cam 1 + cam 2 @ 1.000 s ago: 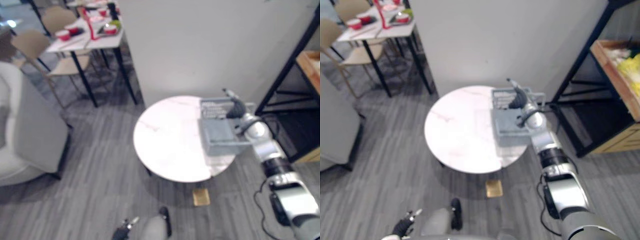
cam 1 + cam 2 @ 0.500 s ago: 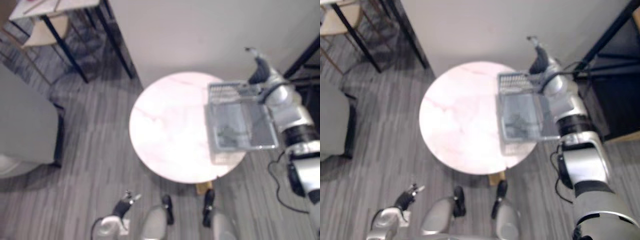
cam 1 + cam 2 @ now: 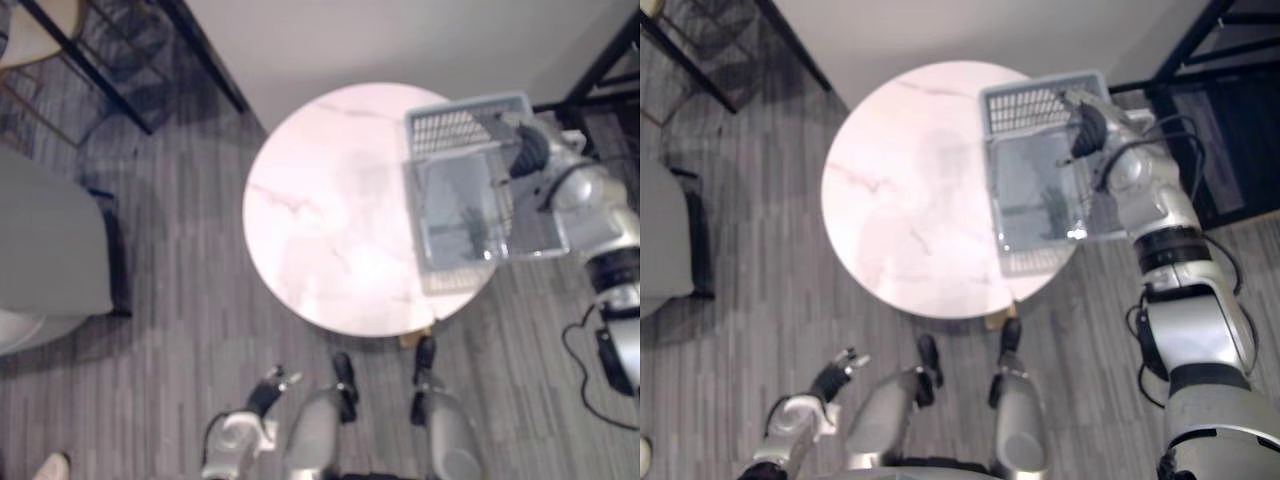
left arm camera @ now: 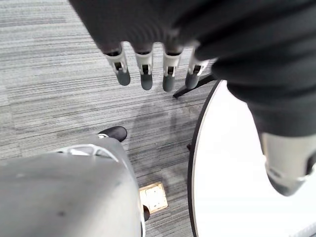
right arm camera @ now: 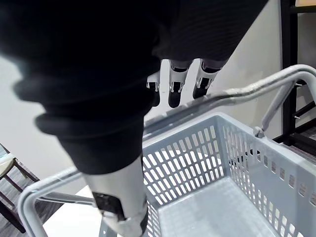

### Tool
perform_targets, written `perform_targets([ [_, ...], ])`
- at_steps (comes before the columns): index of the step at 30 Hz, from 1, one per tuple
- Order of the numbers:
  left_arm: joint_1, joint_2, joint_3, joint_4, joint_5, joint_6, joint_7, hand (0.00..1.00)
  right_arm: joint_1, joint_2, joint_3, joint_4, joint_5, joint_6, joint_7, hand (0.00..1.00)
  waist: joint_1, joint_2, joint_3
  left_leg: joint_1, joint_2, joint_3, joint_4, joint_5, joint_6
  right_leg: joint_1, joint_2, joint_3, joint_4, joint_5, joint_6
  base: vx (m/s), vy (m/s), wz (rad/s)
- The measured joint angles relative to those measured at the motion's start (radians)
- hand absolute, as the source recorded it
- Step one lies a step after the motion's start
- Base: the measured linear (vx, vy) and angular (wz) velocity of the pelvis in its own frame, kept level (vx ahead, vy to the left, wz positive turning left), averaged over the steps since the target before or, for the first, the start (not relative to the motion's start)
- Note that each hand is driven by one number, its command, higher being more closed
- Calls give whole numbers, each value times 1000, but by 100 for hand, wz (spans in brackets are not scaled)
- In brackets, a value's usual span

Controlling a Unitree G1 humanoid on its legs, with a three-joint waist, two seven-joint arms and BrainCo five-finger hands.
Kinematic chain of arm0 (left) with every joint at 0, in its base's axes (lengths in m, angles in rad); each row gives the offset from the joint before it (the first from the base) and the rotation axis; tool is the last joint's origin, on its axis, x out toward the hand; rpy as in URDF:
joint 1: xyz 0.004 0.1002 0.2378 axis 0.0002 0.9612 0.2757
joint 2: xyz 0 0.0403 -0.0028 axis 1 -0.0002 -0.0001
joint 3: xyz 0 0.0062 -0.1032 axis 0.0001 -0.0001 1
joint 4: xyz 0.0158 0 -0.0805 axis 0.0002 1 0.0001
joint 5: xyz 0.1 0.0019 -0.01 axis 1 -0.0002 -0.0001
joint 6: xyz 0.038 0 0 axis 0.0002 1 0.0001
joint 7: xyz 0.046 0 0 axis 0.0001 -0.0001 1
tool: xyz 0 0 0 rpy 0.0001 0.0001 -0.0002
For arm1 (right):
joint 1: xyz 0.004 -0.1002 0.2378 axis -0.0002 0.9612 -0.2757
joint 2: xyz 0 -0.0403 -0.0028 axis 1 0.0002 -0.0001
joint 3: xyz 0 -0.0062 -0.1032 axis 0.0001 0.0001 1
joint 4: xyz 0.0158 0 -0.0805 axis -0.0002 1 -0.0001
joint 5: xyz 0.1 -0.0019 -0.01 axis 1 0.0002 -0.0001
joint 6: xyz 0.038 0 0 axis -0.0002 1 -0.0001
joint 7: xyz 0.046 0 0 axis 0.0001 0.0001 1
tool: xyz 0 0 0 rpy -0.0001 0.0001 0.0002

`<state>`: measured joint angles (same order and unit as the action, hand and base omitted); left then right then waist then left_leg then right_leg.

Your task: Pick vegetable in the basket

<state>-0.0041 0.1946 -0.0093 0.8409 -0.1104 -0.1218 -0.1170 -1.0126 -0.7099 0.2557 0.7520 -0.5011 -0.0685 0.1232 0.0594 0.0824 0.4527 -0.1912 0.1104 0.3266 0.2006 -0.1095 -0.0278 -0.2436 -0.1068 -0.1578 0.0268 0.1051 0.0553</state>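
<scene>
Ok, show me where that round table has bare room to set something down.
The round table is bare over its left and middle, from the wall-side rim to the near rim, up to the grey basket. Crowded: the right edge, where the basket overhangs and the right hand is at its handle.

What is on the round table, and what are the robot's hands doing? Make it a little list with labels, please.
table: round table with a white marbled top
floor: grey planks
basket: grey mesh basket, on the table's edge at the robot's right
basket inside: bare bottom where the right wrist view shows it
handle: grey handle, raised, passing under the right hand's fingers
right hand: over the handle, fingers straight, open
left hand: low beside the table, over the floor, open, holding nothing
</scene>
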Motion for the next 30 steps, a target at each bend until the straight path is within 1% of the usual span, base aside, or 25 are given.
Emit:
perform_targets([
  [1,0,0,-4,0,0,0,0,0,5,0,0,-1,0,-2,0,0,0,0,0,1,0,0,-7,2,-2,0,1,0,-5,2,1,37,-11,-4],
  [2,-2,0,-8,0,0,0,-1,0,5,0,0,-5,0,-3,-2,100,0,3,2,0,0,2,-9,2,-2,-1,2,1,-11,5,0,33,-8,-4],
  [4,-7,0,-24,0,0,0,-2,0,5,0,0,-12,0,-6,-8,100,0,11,6,-1,-2,3,-12,2,-2,-5,1,2,-11,5,0,10,-1,-2],
  [6,-28,-1,-40,2,-2,1,-1,0,-1,-1,-1,-38,0,-5,-26,100,-1,21,7,-19,-13,-2,-29,15,2,-27,-5,-1,-10,7,2,-9,15,6],
  [8,-83,0,-57,31,-4,2,5,0,-36,0,10,-38,3,-1,-34,100,2,32,13,-47,-24,-13,-55,41,6,-58,-13,-12,-14,16,1,-21,9,21],
  [10,-95,-1,-73,36,-5,1,13,0,-68,1,38,-32,10,12,-21,100,7,37,15,-52,-32,-16,-77,58,6,-68,-17,-18,-22,23,-1,-8,2,15],
  [11,-103,-2,-81,37,-5,2,20,0,-83,1,54,-28,9,30,-12,100,14,42,18,-52,-35,-19,-89,67,8,-68,-18,-23,-28,26,-1,3,3,15],
  [12,-106,-1,-83,37,-5,2,27,0,-102,-2,71,-17,9,47,-7,100,15,47,20,-53,-39,-30,-98,74,8,-68,-20,-29,-29,26,-1,7,4,17],
  [15,-106,-1,-83,37,-5,-1,33,0,-135,-18,106,34,8,63,-4,100,26,50,21,-53,-45,-34,-114,85,8,-70,-22,-32,-33,29,-3,5,10,8],
  [18,-106,1,-83,36,-5,-4,33,0,-156,-28,129,57,0,64,4,100,27,51,22,-52,-51,-33,-126,93,11,-69,-22,-31,-47,39,-2,0,0,0],
  [19,-106,1,-83,35,-4,-9,32,0,-168,-33,146,68,-1,63,9,100,26,52,21,-50,-54,-31,-131,97,13,-68,-22,-30,-54,45,-2,9,11,-4],
  [22,-87,1,-72,8,-3,-37,24,0,-183,-39,147,101,-1,59,38,100,31,53,20,-35,-55,-10,-134,98,14,-54,-20,-19,-72,58,-1,22,15,-12],
  [23,-57,-1,-65,-24,-2,-45,19,0,-181,-34,148,127,-1,49,40,100,35,53,20,-12,-65,-6,-133,93,8,-32,-17,0,-89,66,2,44,25,-30],
  [24,-39,-2,-58,-43,-1,-47,14,0,-179,-31,148,140,-1,45,40,100,38,52,19,-3,-66,-5,-122,85,3,-23,-15,13,-96,68,3,63,32,-65],
  [25,10,-3,-37,-83,-2,-59,3,0,-181,-13,148,174,0,33,40,100,46,45,17,1,-62,-23,-62,47,1,-14,-9,59,-95,69,4,72,21,-113],
  [26,53,-9,-16,-104,-4,-72,-4,0,-174,-3,147,194,4,11,41,100,70,44,17,-2,-58,-85,19,-6,3,-6,2,119,-94,67,4,60,8,-140],
  [27,73,-10,-11,-112,-4,-74,-6,0,-169,1,147,201,10,-5,40,100,84,44,16,-2,-58,-126,52,-35,5,-4,10,155,-95,65,1,23,9,-159],
  [28,99,-15,1,-124,-4,-74,-8,0,-159,4,144,202,16,-30,40,100,92,46,15,1,-56,-180,89,-82,-2,-5,25,203,-98,65,7,-32,48,-154],
  [29,127,-20,16,-112,-3,-68,-17,0,-91,-1,94,159,64,-59,36,100,76,33,1,1,-51,-186,117,-132,-14,-5,43,231,-113,73,2,-35,51,-129],
  [30,127,-20,18,-106,-2,-64,-21,0,-47,-4,61,143,84,-67,35,100,71,21,-10,4,-51,-170,117,-138,-11,-8,41,231,-121,73,2,-26,44,-91],
])
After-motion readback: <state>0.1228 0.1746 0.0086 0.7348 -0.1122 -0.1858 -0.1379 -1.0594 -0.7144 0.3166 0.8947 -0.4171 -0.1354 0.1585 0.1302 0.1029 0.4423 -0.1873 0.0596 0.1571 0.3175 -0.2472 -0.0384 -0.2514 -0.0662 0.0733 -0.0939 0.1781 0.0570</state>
